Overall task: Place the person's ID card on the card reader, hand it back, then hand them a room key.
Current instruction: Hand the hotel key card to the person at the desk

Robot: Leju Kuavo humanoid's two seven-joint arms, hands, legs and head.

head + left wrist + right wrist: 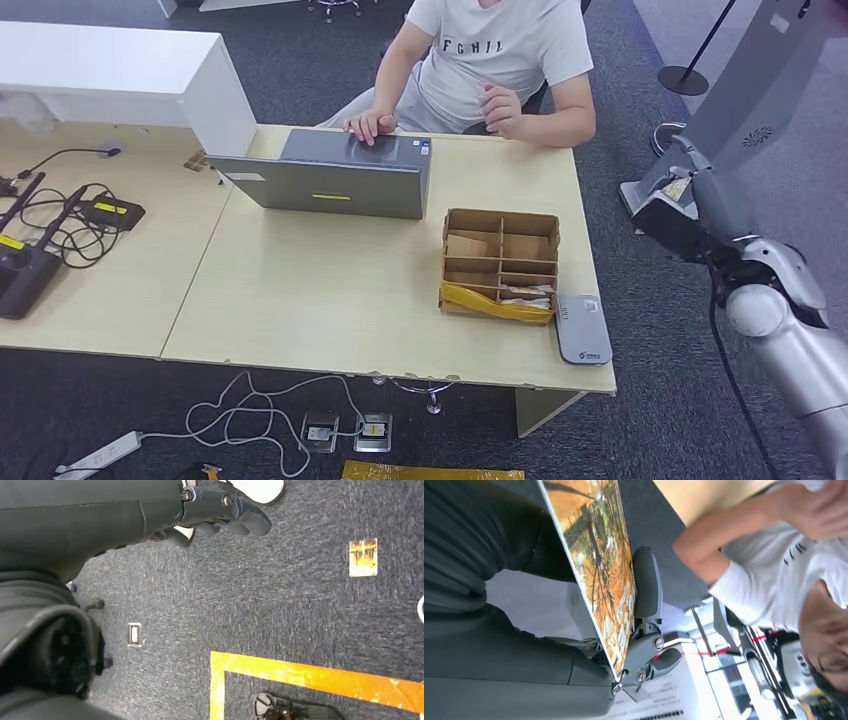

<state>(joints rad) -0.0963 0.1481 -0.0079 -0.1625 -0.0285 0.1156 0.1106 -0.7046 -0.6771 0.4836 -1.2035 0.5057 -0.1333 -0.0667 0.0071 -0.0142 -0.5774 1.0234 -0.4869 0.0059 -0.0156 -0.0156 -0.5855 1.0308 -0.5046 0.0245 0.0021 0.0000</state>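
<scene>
**Card in the right hand, raised beside the desk**

The right hand (pixel 688 190) is lifted off the far right edge of the wooden desk (pixel 330 300), above the dark carpet, and it grips a card (pixel 596 565) between its thumb and fingers. In the right wrist view the card's orange-and-brown printed face stands nearly edge-on, with the grey thumb pressed against one side and the darker fingers (pixel 646 657) curled under its lower corner. In the head view the card is a small pale sliver at the hand (too small to read there).

The left hand (pixel 220 512) hangs over the carpet, its fingers curled inward with nothing in them.

On the desk, the grey card reader (pixel 583 328) lies flat at the near right corner, touching the side of a cardboard divider box (pixel 500 262). A strip of yellow material lies across the box's near compartments, with a few pale cards just behind it. A grey laptop (pixel 335 175) sits towards the far edge.

The person (pixel 500 50), in a white T-shirt, sits behind the desk with one hand on the laptop and the other raised at the chest
</scene>
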